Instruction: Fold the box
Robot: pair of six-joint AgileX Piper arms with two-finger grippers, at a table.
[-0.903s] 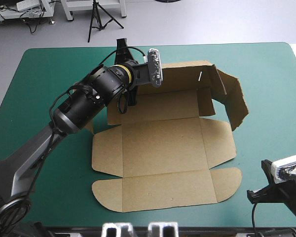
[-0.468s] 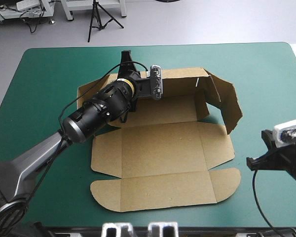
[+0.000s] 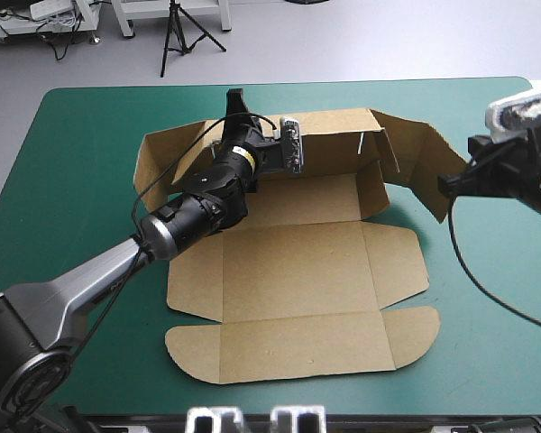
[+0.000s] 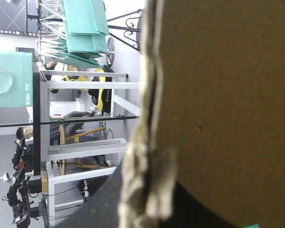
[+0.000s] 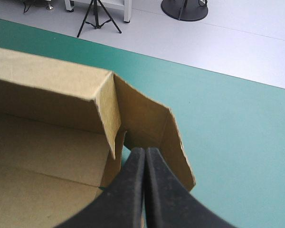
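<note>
I am clamping the far wall of the brown box, lying mid-bench, in my left gripper while my right gripper, fingers pressed together, is passing above the right side flap; the near panels are lying flat, unfolded.

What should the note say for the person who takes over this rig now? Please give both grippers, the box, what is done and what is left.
Left gripper: shut on the far wall of the box, which stands upright.
Right gripper: shut, tips in the air above the right end flap.
The box lies mid-table; the rest of the sheet is flat.
Done: far wall up, both end flaps partly raised.
Left: probably push the end flaps in, raise the other walls and tuck them.
</note>
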